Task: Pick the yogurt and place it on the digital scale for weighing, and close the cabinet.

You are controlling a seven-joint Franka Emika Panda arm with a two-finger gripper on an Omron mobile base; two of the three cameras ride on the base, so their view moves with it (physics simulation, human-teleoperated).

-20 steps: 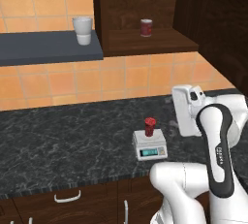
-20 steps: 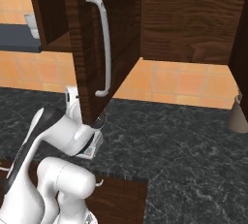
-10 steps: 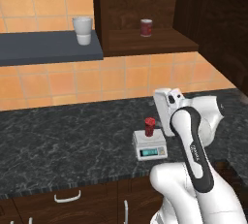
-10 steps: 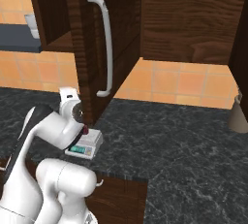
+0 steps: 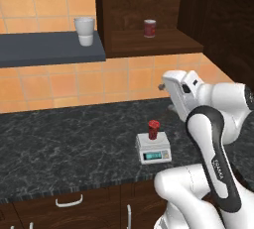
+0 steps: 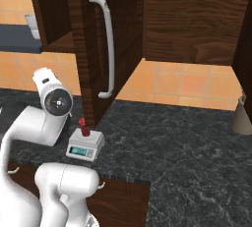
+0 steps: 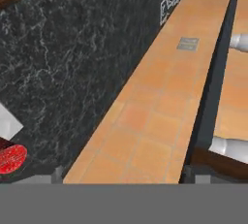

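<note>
The yogurt point(image 5: 153, 129), a small dark-red cup, stands upright on the digital scale point(image 5: 154, 149) near the counter's front edge; both also appear in the right base view, yogurt point(image 6: 84, 127) on scale point(image 6: 84, 145). My gripper point(image 5: 165, 85) hovers above and behind the scale, pointing at the tiled wall, apart from the cup. In the hand view its finger tips point(image 7: 58, 173) stand wide apart, open, with nothing between them, and the yogurt point(image 7: 10, 158) lies at the lower left. The cabinet point(image 5: 149, 10) is open, its door point(image 6: 93, 49) swung out with the long silver handle point(image 6: 108, 44).
A red can point(image 5: 149, 28) stands on the cabinet's shelf. A white cup point(image 5: 85, 30) sits on the dark-blue wall shelf point(image 5: 44, 49). The open door hangs over the counter just right of the scale. A brown object point(image 6: 242, 115) stands at the far right.
The hand has swung left and slightly up, away from the scale's right side toward the wall. The yogurt has stayed on the scale and the jaws have stayed open.
</note>
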